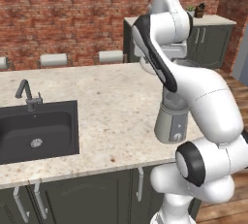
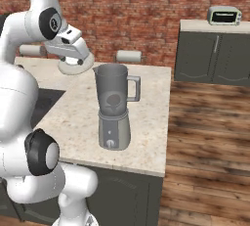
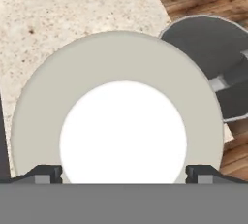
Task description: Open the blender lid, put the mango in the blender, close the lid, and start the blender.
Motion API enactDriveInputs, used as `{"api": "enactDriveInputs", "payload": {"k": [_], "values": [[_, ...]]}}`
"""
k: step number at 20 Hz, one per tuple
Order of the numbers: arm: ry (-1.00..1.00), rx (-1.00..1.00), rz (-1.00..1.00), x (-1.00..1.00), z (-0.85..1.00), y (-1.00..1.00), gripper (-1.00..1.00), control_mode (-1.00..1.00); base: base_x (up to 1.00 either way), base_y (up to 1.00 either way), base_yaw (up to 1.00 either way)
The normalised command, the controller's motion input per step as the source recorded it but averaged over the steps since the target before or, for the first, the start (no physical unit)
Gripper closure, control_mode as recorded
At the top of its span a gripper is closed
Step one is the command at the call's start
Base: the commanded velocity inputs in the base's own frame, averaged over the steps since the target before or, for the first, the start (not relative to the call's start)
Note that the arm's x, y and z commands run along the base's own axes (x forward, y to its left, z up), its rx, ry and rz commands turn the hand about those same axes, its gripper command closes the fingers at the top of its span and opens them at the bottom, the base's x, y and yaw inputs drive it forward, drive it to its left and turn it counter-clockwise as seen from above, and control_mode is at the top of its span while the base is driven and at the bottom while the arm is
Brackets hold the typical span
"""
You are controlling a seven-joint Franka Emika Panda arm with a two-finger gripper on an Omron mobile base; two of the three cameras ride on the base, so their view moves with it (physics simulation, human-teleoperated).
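The gripper (image 3: 123, 172) is seen in the hand view with its two dark fingertips set at either side of the raised white cap of the lid (image 3: 43, 102), so the lid is judged to be held by that cap; in the right base view the same lid (image 2: 78, 66) hangs as a pale disc under the hand, at about ten o'clock from the blender (image 2: 114, 110) and clear of its rim. The jar is thus left open at the top, and in the hand view its dark mouth (image 3: 213, 58) is seen at about two o'clock from the lid, beside the counter's edge. The blender is stood near the right end of the speckled counter (image 2: 146, 122), its small knob facing the robot; in the left base view it (image 1: 172, 121) is largely hidden by the arm. The closing step is judged to be under way: the lid is held but not yet put back on the jar. The jar's open top is called for next, where the lid may be lowered flat and released. The mango cannot be made out in these pictures, so where it lies cannot be told. A sink (image 1: 38, 128) lies at the counter's left end.
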Motion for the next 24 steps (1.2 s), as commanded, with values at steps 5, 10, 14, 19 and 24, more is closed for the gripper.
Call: {"api": "enactDriveInputs", "payload": {"k": [5,10,14,19,24], "values": [[-0.02,0.00,-0.18,0.02,0.33,-0.57,1.00,-1.00,0.00,0.00,0.00],[0.00,0.00,-0.11,0.14,0.04,-0.58,1.00,-1.00,0.00,0.00,0.00],[0.00,0.00,-0.01,0.06,-0.02,-0.44,1.00,-1.00,0.00,0.00,0.00],[0.00,0.00,0.00,0.00,-0.11,-0.17,1.00,-1.00,0.00,0.00,0.00],[0.00,0.00,0.00,0.00,-0.28,-0.01,1.00,-1.00,0.00,0.00,0.00]]}}
